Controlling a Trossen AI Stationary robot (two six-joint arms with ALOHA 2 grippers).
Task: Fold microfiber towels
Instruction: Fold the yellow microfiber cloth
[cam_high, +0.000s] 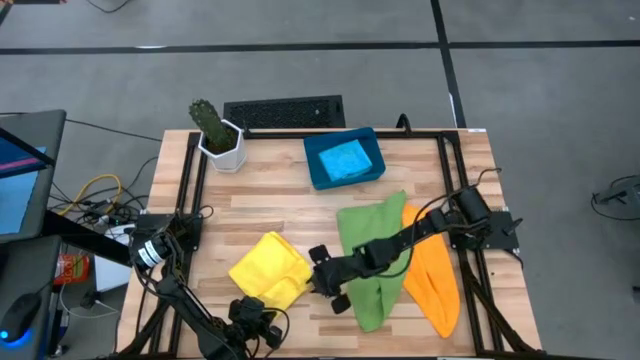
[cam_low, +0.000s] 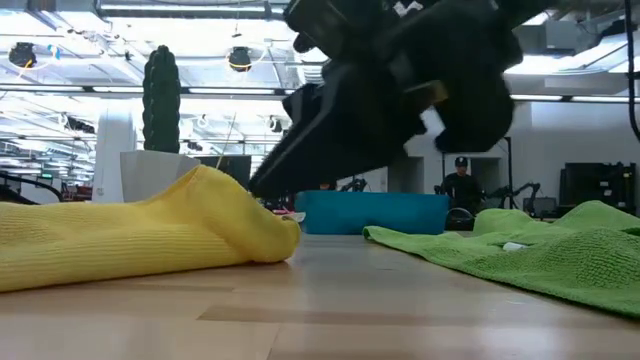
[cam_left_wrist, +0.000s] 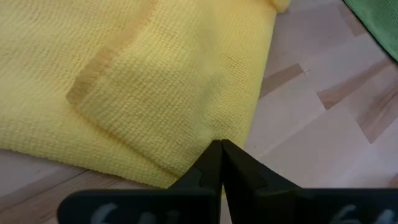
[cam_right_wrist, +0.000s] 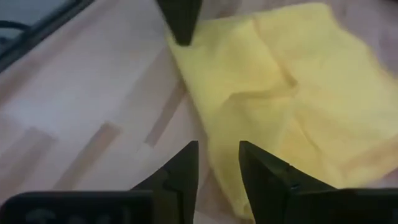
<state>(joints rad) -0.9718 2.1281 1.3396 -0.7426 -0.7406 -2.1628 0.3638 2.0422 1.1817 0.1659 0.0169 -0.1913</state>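
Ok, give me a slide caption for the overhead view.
Right gripper open beside the yellow towel, arm crossing the green towel; left gripper shut.

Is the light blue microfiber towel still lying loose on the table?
No, the light blue microfiber towel sits inside the dark-blue rectangular tray.

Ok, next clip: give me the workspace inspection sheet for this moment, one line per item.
Surface: wooden table, dark frame rails.
Job's things: yellow towel partly folded; green towel rumpled, overlapping the orange towel; light blue towel in the blue tray.
Clutter: potted cactus at a far corner.
End effectors: left end effector shut at the yellow towel's edge; right end effector open, beside that towel.
Cables: loose bundle off the table's left.
Surroundings: person standing far behind.
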